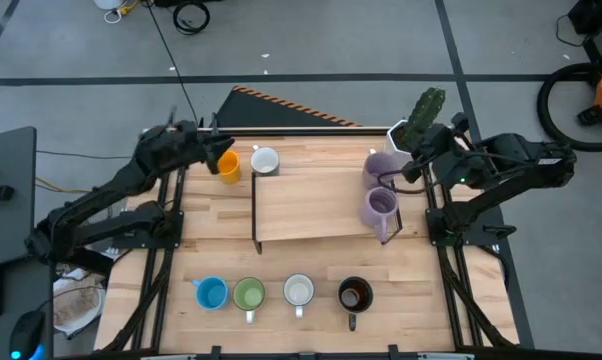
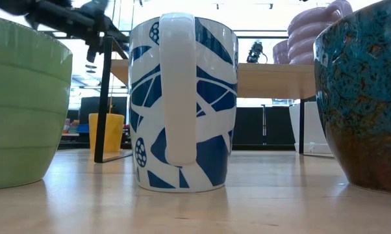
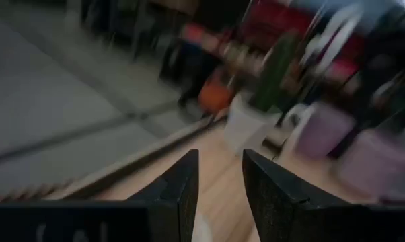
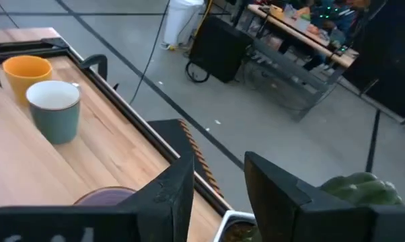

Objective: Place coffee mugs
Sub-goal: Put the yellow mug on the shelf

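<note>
The light wooden table (image 1: 321,265) stands on grey floor crossed by dark lines. Along the lower frame sit blue mug (image 1: 211,293), green mug (image 1: 248,294), patterned white mug (image 1: 298,290) and dark brown mug (image 1: 354,294). On a raised wooden shelf (image 1: 316,207) at centre stand two lilac mugs (image 1: 379,205). Upper left, the left gripper (image 1: 213,150), fingers parted and empty, hovers by the orange mug (image 1: 227,165) and a white mug (image 1: 265,161). Upper right, the right gripper (image 1: 428,148), also parted and empty, hangs near the cactus pot (image 1: 421,122).
</note>
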